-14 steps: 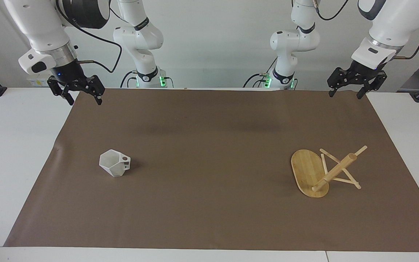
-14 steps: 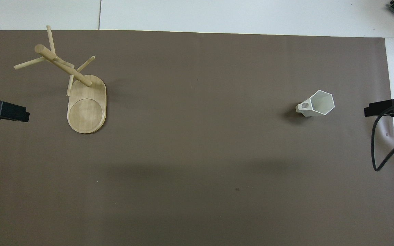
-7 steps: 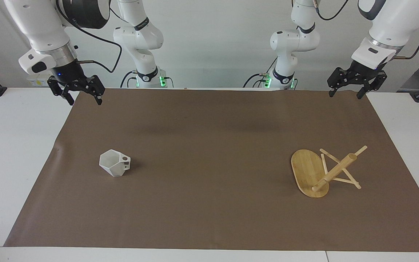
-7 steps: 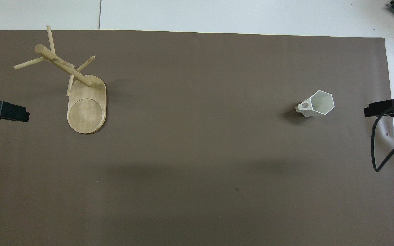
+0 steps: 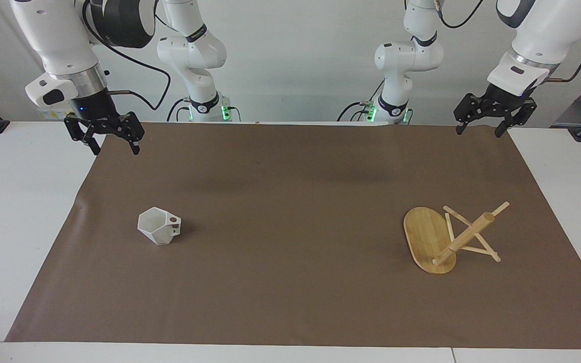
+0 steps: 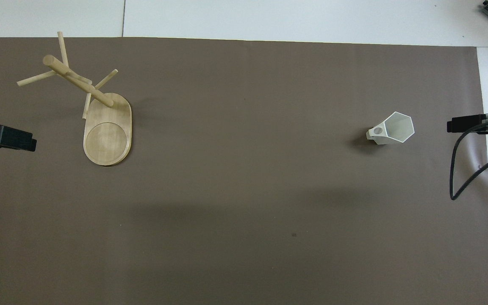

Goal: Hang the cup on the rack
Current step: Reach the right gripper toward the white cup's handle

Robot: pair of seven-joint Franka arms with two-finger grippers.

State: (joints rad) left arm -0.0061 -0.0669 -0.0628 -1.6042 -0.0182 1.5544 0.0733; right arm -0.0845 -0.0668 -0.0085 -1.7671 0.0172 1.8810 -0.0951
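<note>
Nothing was yet grasped: both the right gripper (image 5: 104, 139) and the waiting left gripper (image 5: 487, 122) were held open and empty. Next, the cup (image 5: 159, 225) needed reaching, with the rack (image 5: 447, 238) well apart.

Cup (image 5: 158, 226): matt white, smooth faceted walls, probably plastic or unglazed ceramic; rack (image 5: 444, 240): light bamboo with visible grain, smooth satin base, bare wooden post and pegs; mat (image 5: 290, 201): brown, matt, paper-like sheet, faintly creased at one edge; table (image 5: 13, 212): white, smooth, slightly glossy; arm shells: glossy white plastic; grippers: matt black.
</note>
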